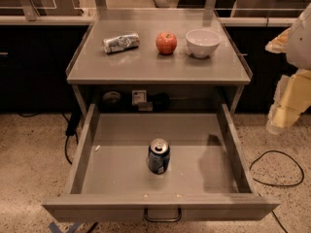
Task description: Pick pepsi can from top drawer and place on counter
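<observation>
Nothing lifted yet: pepsi can (159,156) stands in the open top drawer (116,161), probably the hand (281,114) waiting off right, grip open.

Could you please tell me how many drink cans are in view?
2. The pepsi can stands upright in the open top drawer; a silvery can lies on its side on the counter, left of the apple. The hand hangs at the right edge.

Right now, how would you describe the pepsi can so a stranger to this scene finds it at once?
Below the counter, the top drawer is pulled open, and the gripper hangs outside its right wall. The pepsi can stands upright, alone on the drawer floor; it is dark blue, unlike the silvery can lying on the counter.
</observation>
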Motion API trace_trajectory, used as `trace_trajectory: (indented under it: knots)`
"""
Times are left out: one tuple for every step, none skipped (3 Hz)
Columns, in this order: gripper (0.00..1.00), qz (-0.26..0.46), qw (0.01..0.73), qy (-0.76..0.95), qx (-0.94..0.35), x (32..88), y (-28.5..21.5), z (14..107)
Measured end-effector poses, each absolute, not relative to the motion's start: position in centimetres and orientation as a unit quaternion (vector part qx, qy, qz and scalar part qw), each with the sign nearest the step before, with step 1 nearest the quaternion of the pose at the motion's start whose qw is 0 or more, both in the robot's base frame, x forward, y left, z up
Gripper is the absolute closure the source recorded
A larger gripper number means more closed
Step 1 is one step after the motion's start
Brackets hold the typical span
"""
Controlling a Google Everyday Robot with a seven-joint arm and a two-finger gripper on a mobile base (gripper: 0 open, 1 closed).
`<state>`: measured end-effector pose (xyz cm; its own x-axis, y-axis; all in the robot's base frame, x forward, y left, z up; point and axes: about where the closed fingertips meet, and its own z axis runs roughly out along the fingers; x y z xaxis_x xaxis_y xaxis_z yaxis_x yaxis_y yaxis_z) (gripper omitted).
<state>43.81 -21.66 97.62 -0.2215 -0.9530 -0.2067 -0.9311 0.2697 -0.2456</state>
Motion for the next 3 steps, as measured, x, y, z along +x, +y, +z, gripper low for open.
trace_trajectory:
  knots:
    - [0.00,-0.034,0.160,0.779,-0.605,44.1,-21.5,97.1]
    - [0.00,-0.030,0.161,0.774,-0.611,44.8,-21.1,95.7]
    - [0.00,-0.008,0.166,0.764,-0.623,46.3,-19.3,92.4]
